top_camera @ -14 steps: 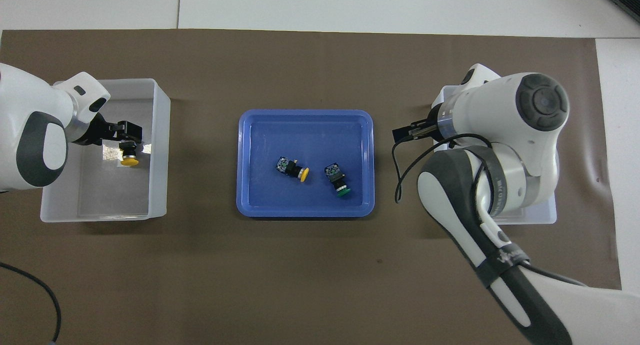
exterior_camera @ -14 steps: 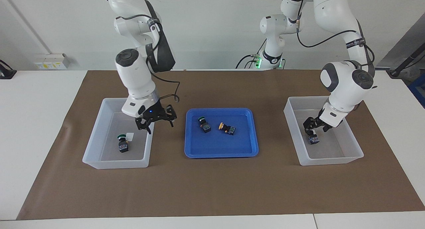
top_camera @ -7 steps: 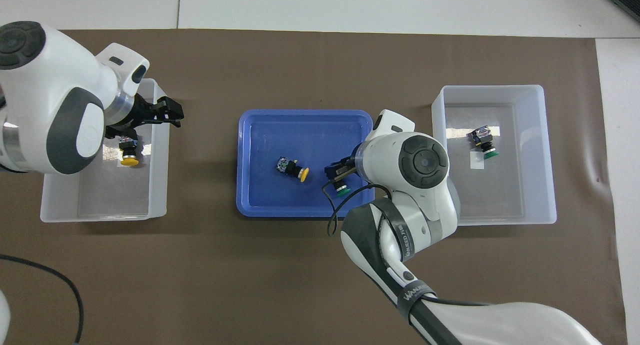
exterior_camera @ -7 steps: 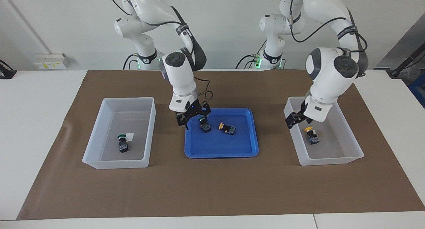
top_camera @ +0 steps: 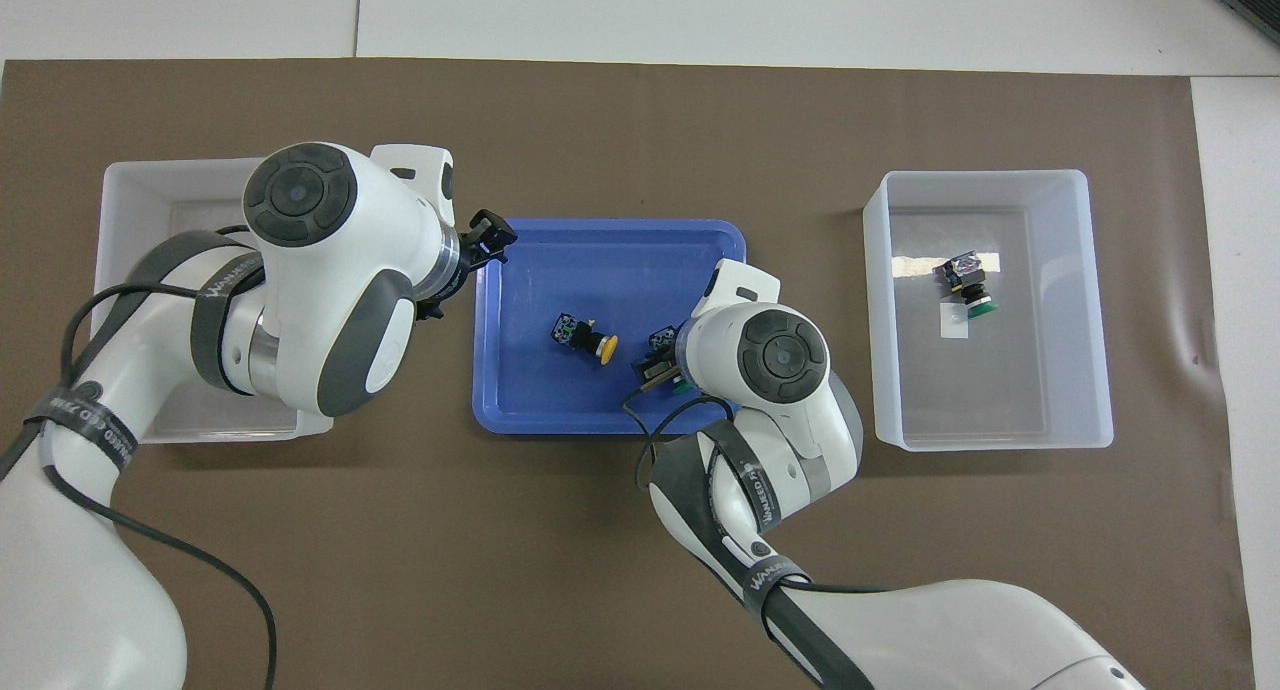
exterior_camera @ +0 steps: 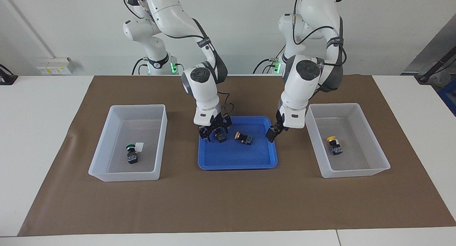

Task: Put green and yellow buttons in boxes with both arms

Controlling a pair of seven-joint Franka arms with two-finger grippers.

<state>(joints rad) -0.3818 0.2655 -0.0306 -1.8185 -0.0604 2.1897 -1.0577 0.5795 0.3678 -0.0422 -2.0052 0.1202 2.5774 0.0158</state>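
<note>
A green button [exterior_camera: 219, 134] and a yellow button [exterior_camera: 244, 137] lie on their sides in the blue tray [exterior_camera: 235, 161]. My right gripper [exterior_camera: 214, 133] is open, low in the tray, its fingers on either side of the green button. My left gripper [exterior_camera: 271, 134] is open and empty over the tray's rim toward the left arm's end. The box [exterior_camera: 107, 169] at the right arm's end holds a green button [exterior_camera: 131, 154]. The box [exterior_camera: 378, 157] at the left arm's end holds a yellow button [exterior_camera: 333, 145]. In the overhead view my left arm hides that button.
A brown mat [exterior_camera: 228, 203] covers the table under the tray and both boxes. Each box has a small white label [top_camera: 955, 320] on its floor. Cables hang from both wrists.
My right gripper has moved from its box to the tray and dropped around the green button. My left gripper has let go of the yellow button in its box and moved to the tray's rim.
</note>
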